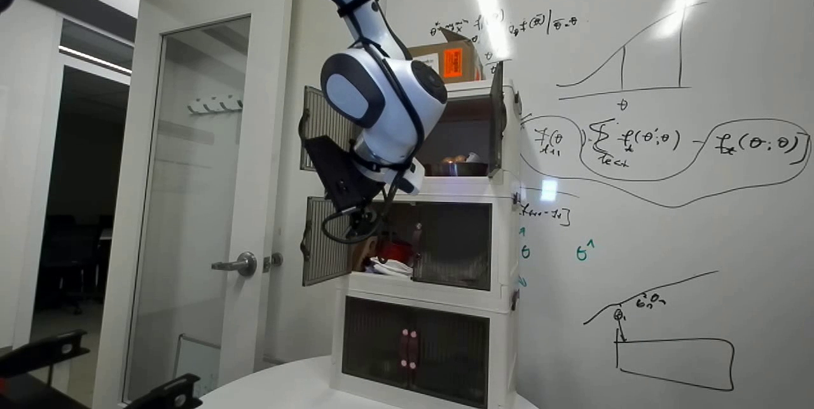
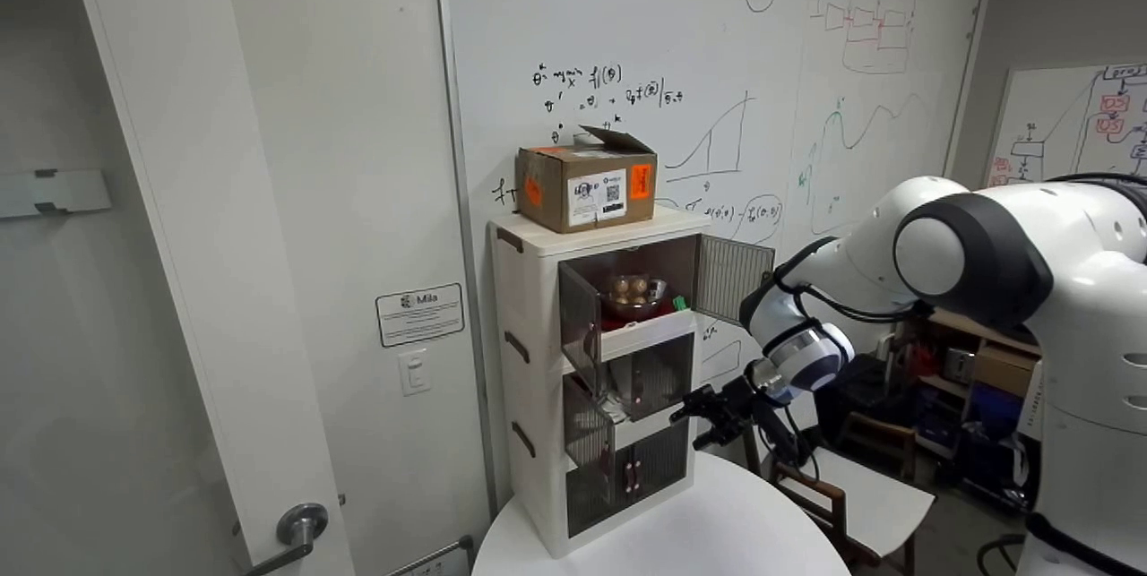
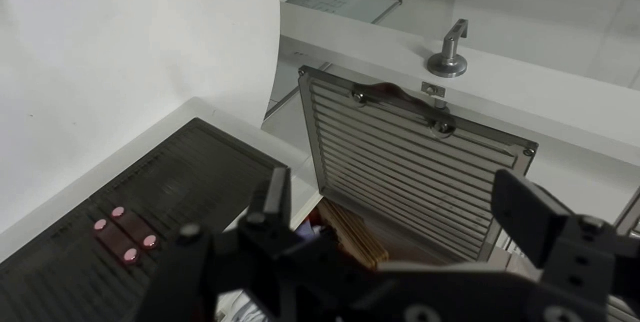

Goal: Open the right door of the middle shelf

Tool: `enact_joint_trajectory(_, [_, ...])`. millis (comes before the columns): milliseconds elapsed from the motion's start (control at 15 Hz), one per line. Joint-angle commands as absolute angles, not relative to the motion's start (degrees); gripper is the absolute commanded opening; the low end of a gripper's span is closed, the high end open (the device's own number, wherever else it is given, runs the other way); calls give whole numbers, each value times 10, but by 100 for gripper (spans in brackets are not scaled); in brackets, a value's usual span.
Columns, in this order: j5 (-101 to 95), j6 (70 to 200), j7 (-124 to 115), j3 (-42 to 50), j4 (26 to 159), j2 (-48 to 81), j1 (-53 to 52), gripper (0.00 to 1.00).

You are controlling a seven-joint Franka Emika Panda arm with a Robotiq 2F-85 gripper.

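From left in an exterior view, on the middle shelf (image 2: 652,419): a swung-out left door (image 2: 589,437), then the closed right door (image 2: 663,376), then an empty gripper (image 2: 686,430) with parted fingers. Risks skidding off the right door if meeting it slantwise.

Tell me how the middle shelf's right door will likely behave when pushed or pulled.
The right door should be stiff, being a flat, ribbed panel. It will probably swing sideways rather than slide, since the matching left panel stands swung outward.
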State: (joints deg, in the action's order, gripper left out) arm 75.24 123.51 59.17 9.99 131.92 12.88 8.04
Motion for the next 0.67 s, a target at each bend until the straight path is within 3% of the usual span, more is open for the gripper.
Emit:
enact_joint_trajectory(0, [750,1235,590,95,1319,128,85,100])
enact_joint_trajectory(400, [750,1235,590,95,1319,128,85,100])
enact_joint_trajectory(600, [847,1287,687,82,1307,144,81,100])
